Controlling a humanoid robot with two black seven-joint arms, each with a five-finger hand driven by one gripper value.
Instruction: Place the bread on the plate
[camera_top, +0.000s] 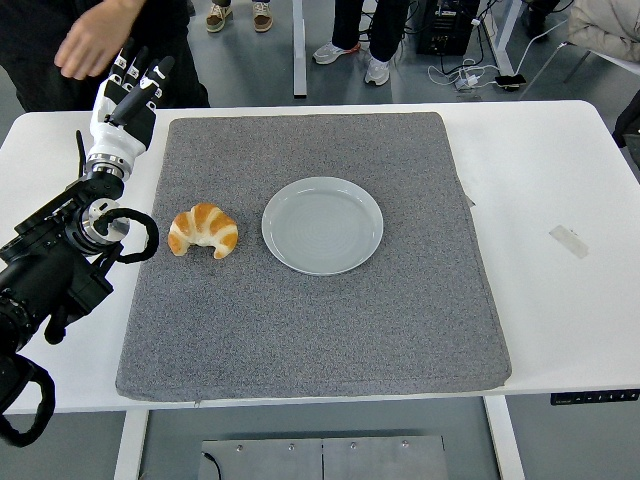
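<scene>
One croissant (203, 230) on grey mat (400, 330), beside empty plate (322, 225), left hand (128, 100) raised, apart

Bright, even light from overhead fills the scene. The white tabletop (560, 170) shines almost glare-white to the right of the robot hand (130, 95), with only faint shadows. The plate (322, 225), right of the hand, carries a soft sheen. Focus is sharp throughout, with slight bowing at the edges.
</scene>
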